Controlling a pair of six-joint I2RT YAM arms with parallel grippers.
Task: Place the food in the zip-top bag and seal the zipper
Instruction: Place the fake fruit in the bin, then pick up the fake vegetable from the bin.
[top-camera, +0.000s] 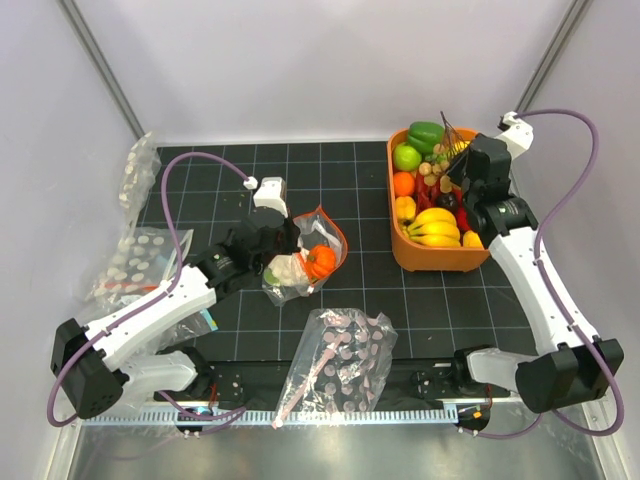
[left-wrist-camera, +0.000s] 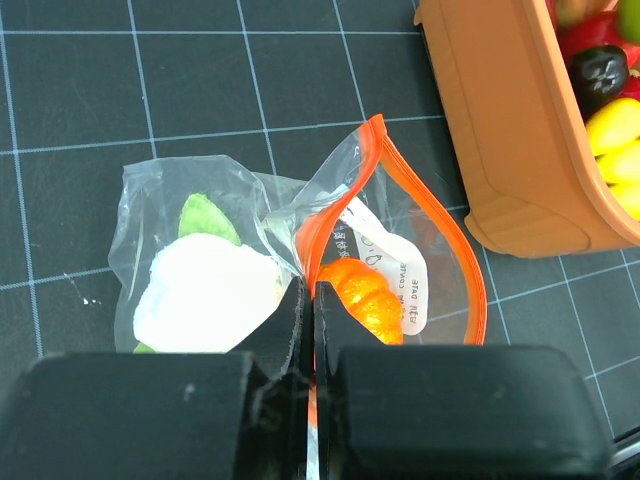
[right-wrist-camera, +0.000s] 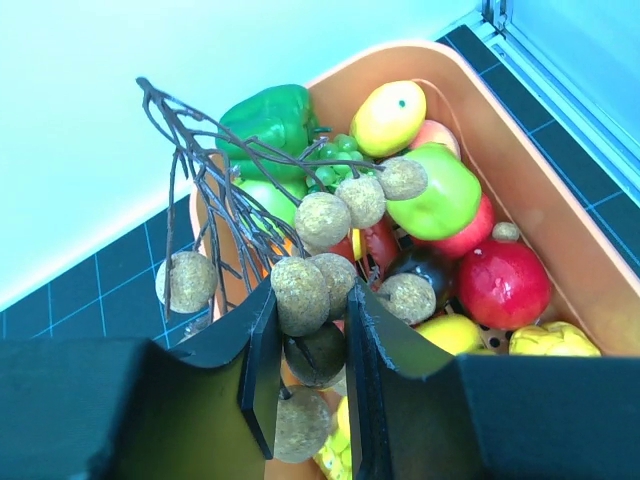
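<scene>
The zip-top bag (top-camera: 322, 232) lies mid-table with its mouth open, the orange-red zipper (left-wrist-camera: 436, 220) forming a loop. Inside it are the white cauliflower (left-wrist-camera: 205, 295) and the orange round piece (left-wrist-camera: 365, 298). My left gripper (left-wrist-camera: 306, 292) is shut on the bag's mouth edge, with the strip pinched between the fingers; it also shows in the top view (top-camera: 288, 243). The green bell pepper (right-wrist-camera: 265, 115) lies in the orange basket. My right gripper (right-wrist-camera: 310, 310) is over the basket, shut on a twiggy cluster of brown balls (right-wrist-camera: 325, 220).
The orange basket (top-camera: 432, 262) of toy fruit stands at the right, close to the bag's mouth (left-wrist-camera: 510, 130). A pink-dotted bag (top-camera: 340, 355) lies at the near edge. White-dotted bags (top-camera: 135, 260) lie at the left.
</scene>
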